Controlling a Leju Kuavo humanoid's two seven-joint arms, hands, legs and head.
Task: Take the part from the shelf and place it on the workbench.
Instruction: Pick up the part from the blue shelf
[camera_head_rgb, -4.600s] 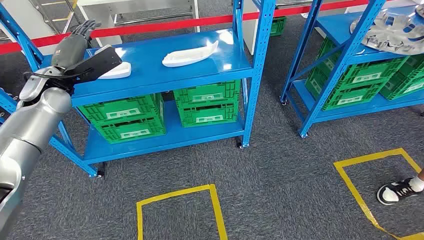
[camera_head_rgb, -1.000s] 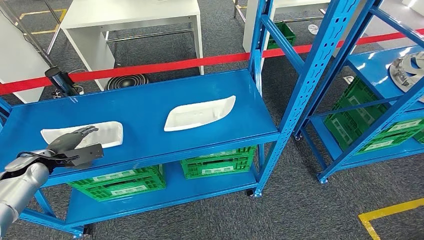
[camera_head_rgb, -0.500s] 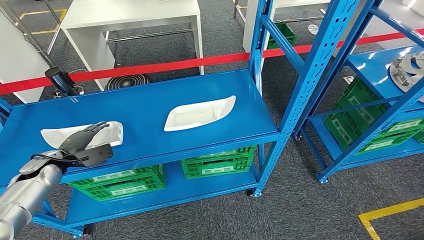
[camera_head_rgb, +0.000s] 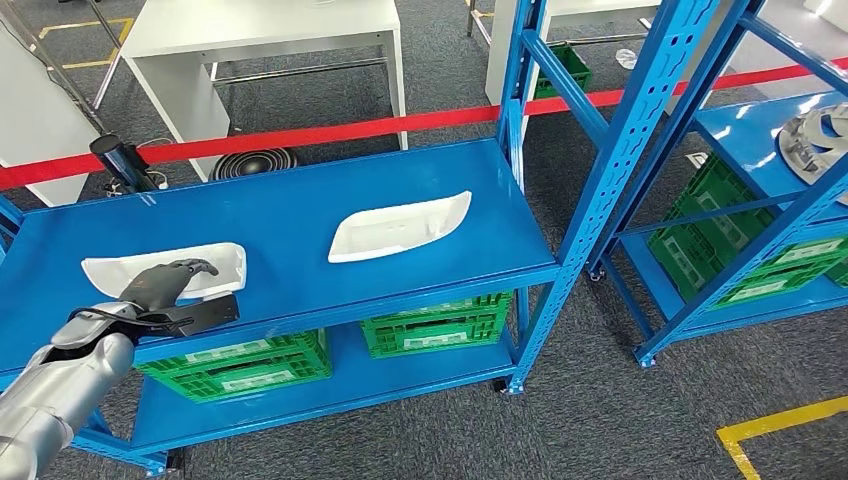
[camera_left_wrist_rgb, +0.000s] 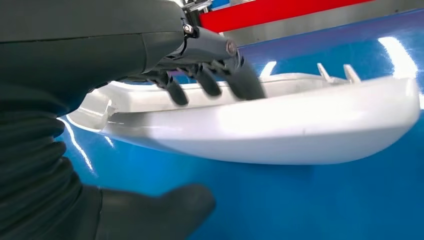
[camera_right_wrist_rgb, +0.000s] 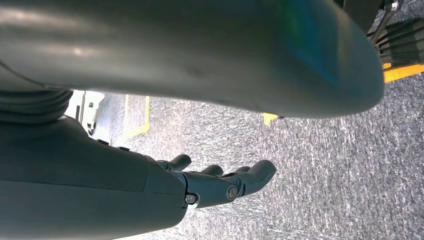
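Left robot hand reaches over the white part on the blue shelf.

On the left of the shelf (camera_head_rgb: 300, 215), the left robot hand (camera_head_rgb: 165, 285) has its fingers (camera_left_wrist_rgb: 220, 82) curled over the near edge of the white part (camera_head_rgb: 215, 262), thumb below and apart; nothing is gripped. A second white part (camera_head_rgb: 400, 227) lies further right. The right robot hand (camera_right_wrist_rgb: 220, 182) hangs above the carpet, loosely open and empty.

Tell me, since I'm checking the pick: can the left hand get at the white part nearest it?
Probably yes: the left hand is already at the white part on the shelf top, fingers over its rim, nothing between.
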